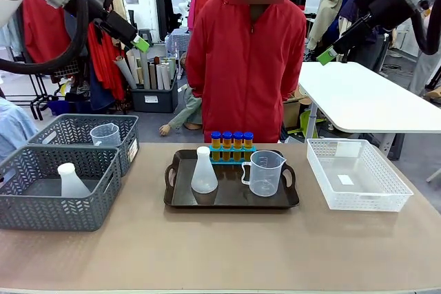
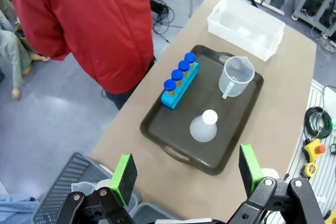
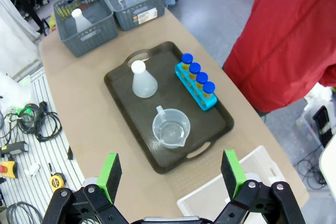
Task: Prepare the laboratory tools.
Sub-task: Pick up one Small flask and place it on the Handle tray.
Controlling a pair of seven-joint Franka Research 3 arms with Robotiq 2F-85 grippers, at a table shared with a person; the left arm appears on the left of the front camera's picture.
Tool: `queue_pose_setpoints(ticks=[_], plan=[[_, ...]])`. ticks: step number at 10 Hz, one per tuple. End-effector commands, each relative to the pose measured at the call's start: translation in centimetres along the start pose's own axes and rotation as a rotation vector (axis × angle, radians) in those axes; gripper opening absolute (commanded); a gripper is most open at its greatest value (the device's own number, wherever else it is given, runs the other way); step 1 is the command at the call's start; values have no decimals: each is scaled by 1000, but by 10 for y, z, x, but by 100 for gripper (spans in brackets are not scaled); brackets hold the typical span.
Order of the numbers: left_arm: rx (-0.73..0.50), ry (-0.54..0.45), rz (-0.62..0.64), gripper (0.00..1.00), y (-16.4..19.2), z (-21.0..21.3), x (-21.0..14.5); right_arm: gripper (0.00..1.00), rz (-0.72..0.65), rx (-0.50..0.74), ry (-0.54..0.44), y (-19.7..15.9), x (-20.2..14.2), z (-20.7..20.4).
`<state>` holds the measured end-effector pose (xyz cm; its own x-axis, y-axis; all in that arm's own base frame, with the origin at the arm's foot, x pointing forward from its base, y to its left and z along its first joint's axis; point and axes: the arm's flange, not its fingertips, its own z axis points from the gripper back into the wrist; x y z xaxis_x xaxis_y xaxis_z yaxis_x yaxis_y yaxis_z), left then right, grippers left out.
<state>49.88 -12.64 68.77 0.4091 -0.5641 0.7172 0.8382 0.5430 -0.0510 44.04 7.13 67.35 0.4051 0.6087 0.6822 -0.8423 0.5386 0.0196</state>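
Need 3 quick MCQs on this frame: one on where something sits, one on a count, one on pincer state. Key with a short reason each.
1. Where is the conical flask that stands near the tubes?
A. in the white basket
B. on the brown tray
C. in the person's hand

2. How many blue-capped tubes stand in the blue rack?
A. two
B. four
C. six

3. What is the state of the left pincer and the right pincer?
A. both open, holding nothing
B. left shut on the beaker
C. right shut on a tube

Key: 1 B, the flask stands on the brown tray beside the measuring beaker. 2 B, four caps show in a row in the front view and both wrist views. 3 A, each wrist view shows the green pads spread wide with nothing between them, high above the table.
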Motion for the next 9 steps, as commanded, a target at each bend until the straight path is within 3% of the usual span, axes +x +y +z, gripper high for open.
queue_pose_setpoints(ticks=[1,9], plan=[[7,-5,2,100,0,2,-1,100,6,6,-7,-1,1,1],[7,-5,2,100,0,2,-1,100,6,6,-7,-1,1,1]])
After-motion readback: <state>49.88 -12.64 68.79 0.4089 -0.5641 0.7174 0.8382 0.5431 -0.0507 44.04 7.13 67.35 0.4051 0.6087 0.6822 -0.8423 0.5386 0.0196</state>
